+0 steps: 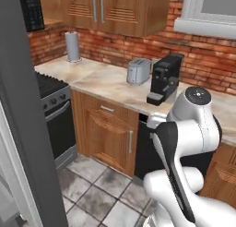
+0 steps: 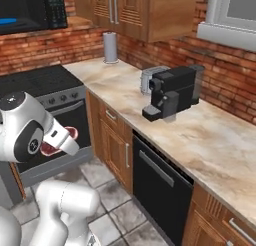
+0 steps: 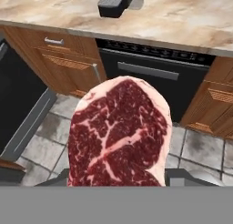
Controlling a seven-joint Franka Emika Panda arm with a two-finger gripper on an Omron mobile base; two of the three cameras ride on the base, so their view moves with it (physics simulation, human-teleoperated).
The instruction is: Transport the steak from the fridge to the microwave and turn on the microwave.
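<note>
The steak [image 3: 119, 136], a red slab with white marbling, stands upright between my fingertips [image 3: 182, 176] in the hand view. My gripper [image 3: 118, 180] is shut on it, held above the tiled floor in front of the lower cabinets. From the right base view the steak [image 2: 48, 149] peeks out red behind my white hand [image 2: 62, 140], in front of the oven door. The black microwave [image 2: 27, 10] hangs at the upper left above the stove, with its keypad [image 2: 54, 7] on the right side. The grey fridge [image 1: 23, 129] door edge fills the left of the left base view.
The black stove [image 2: 45, 85] sits under the microwave. Along the stone counter [image 2: 200, 135] stand a paper towel roll [image 2: 110, 47], a toaster [image 1: 138, 71] and a black coffee machine [image 2: 172, 95]. A dark dishwasher [image 2: 160, 180] is set below the counter.
</note>
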